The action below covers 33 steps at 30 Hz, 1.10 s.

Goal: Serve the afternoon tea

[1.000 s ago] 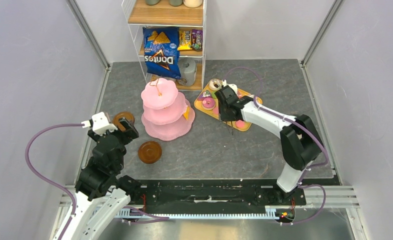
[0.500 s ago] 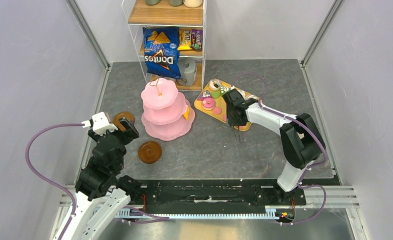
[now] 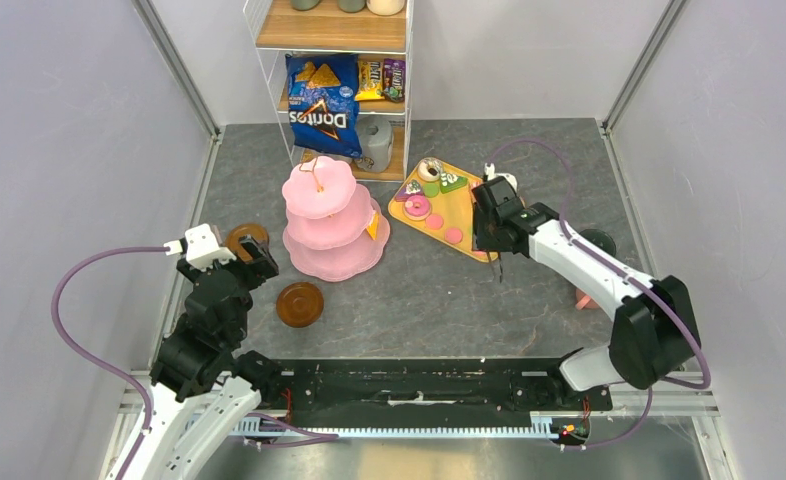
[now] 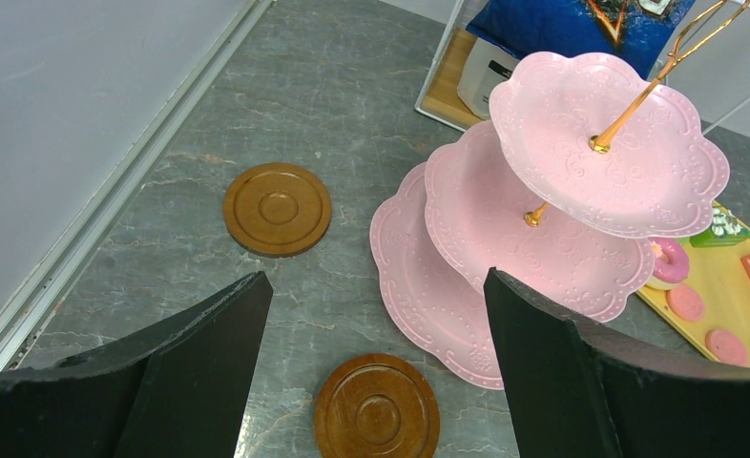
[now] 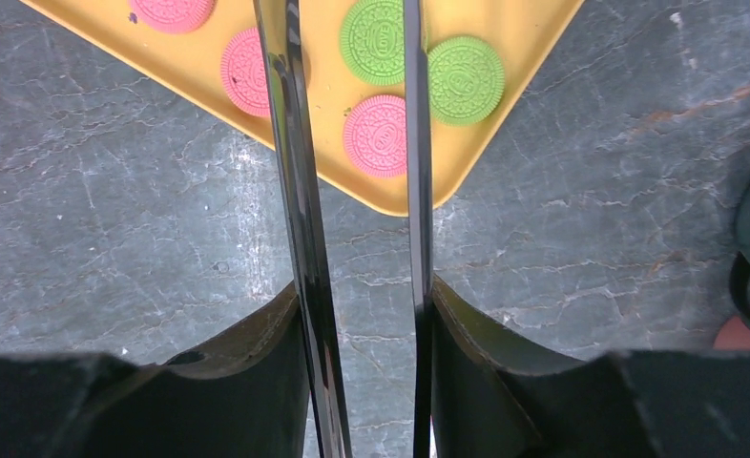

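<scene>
From above, metal tongs (image 3: 499,265) are seen gripped by the right gripper (image 3: 493,235), over the yellow tray's (image 3: 464,205) near edge. In the left wrist view, the left gripper (image 4: 376,286) is held wide open and empty, with the pink stand (image 4: 581,248) ahead of it. In the right wrist view, a pink cookie (image 5: 376,135) is framed between the tong arms, which should be lowered straight and squeezed gently.

Two saucers (image 4: 277,208), one pink stand (image 4: 486,205), one yellow tray (image 3: 466,208), one Doritos bag (image 3: 321,110).
</scene>
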Motion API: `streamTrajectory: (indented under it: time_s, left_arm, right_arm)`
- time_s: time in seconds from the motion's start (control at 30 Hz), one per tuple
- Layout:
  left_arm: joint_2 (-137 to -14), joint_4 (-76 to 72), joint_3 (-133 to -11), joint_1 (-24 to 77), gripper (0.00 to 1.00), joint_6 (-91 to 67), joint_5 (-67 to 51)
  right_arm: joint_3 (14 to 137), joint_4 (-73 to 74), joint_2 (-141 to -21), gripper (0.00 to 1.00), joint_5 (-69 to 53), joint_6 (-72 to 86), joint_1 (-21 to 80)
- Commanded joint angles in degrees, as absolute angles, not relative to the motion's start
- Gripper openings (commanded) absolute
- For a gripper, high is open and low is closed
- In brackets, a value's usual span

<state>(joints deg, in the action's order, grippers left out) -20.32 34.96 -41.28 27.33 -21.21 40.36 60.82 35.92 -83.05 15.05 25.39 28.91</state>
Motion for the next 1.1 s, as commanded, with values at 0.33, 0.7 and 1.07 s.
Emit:
streamTrajectory:
  time_s: [0.33,0.7,1.07]
  left_arm:
    - [-20.2,33.3,-41.3,27.0,0.90,-22.6,40.9]
    - [-20.3,33.3,-41.3,27.0,0.90,-22.6,40.8]
    - [-20.6,33.2,-41.3,27.0,0.90,-22.6,40.8]
  right_arm:
    - [58.0,35.0,-83.2,0.51,16.4,24.8,27.7]
    - [57.9,31.9,-87.5,0.52,14.6,24.6,26.9]
    - [59.2,30.0,-91.9,0.53,14.4,24.5,25.4]
